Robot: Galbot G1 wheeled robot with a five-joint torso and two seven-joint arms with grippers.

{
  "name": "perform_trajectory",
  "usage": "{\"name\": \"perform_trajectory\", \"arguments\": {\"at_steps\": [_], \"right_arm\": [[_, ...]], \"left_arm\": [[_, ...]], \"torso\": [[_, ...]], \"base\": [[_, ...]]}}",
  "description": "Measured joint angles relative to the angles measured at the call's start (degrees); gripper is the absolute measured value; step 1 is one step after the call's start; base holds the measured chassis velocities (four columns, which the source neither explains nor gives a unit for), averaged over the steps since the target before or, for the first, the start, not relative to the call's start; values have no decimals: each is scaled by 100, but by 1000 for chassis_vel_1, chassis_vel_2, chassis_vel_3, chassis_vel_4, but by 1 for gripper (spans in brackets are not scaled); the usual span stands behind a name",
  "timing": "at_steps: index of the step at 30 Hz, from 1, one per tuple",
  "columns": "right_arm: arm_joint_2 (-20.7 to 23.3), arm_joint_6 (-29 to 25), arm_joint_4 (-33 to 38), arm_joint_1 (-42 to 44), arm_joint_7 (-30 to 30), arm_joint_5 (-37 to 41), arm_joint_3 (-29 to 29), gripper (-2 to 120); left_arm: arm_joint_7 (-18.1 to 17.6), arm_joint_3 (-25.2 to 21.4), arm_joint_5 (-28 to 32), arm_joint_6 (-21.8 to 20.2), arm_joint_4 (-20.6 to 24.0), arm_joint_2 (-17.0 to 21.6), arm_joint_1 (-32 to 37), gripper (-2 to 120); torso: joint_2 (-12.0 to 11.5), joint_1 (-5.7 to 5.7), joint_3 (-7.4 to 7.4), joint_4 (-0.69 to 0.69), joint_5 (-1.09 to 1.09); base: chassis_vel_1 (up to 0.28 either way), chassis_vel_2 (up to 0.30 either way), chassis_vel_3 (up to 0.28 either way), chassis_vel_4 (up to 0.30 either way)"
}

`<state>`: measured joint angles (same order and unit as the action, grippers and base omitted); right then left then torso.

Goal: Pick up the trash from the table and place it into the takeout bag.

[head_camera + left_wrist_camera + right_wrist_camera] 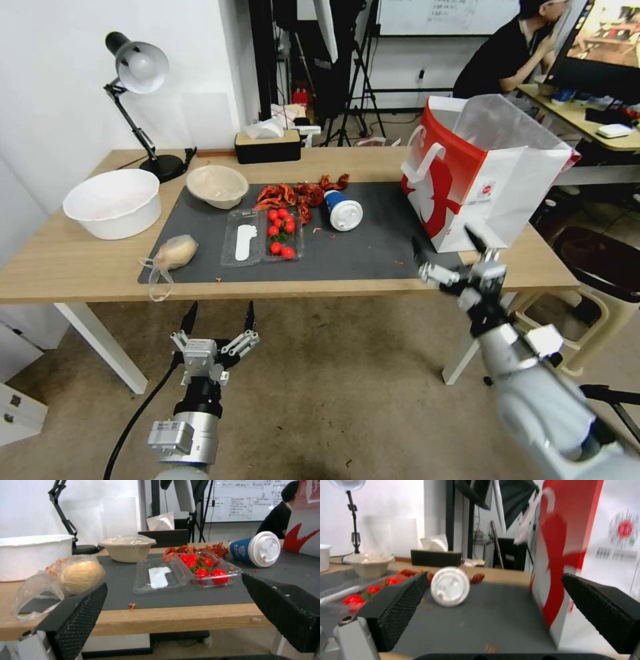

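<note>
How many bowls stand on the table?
2: a large white bowl on the bare wood at the table's left end, and a beige bowl at the dark mat's far left corner.

**Silver arms, black claws**

The left claw [220, 317] has black, pointed fingers with dimpled pads [80, 620] on a silver bracketed body; a black cable trails from its wrist. The right claw [445, 252] matches, on a silver-white arm.

White takeout bag [513, 180] with red side; blue cup [341, 210], white lid; dark grey mat [373, 247]; possibly beige bowl [217, 185].
</note>
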<state>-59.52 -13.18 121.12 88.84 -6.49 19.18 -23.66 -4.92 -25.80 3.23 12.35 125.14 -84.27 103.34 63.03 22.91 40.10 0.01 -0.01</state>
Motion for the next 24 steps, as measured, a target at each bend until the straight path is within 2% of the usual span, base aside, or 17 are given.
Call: {"name": "perform_trajectory", "arguments": {"at_steps": [8, 13, 24], "right_arm": [[-558, -456, -191, 476, 12, -382, 182, 100], [-753, -568, -359, 729, 72, -462, 254, 100], [-863, -712, -514, 917, 123, -548, 289, 100]], "left_arm": [[52, -54, 75, -11, -44, 78, -5, 100], [130, -49, 89, -67, -42, 88, -31, 100], [145, -30, 90, -71, -66, 90, -33, 100]], "torso": [[0, 0, 0, 0, 0], [-1, 0, 1, -1, 0], [-1, 0, 0, -2, 1]], "base": [[0, 0, 0, 0], [0, 0, 0, 0], [0, 0, 0, 0]]}}
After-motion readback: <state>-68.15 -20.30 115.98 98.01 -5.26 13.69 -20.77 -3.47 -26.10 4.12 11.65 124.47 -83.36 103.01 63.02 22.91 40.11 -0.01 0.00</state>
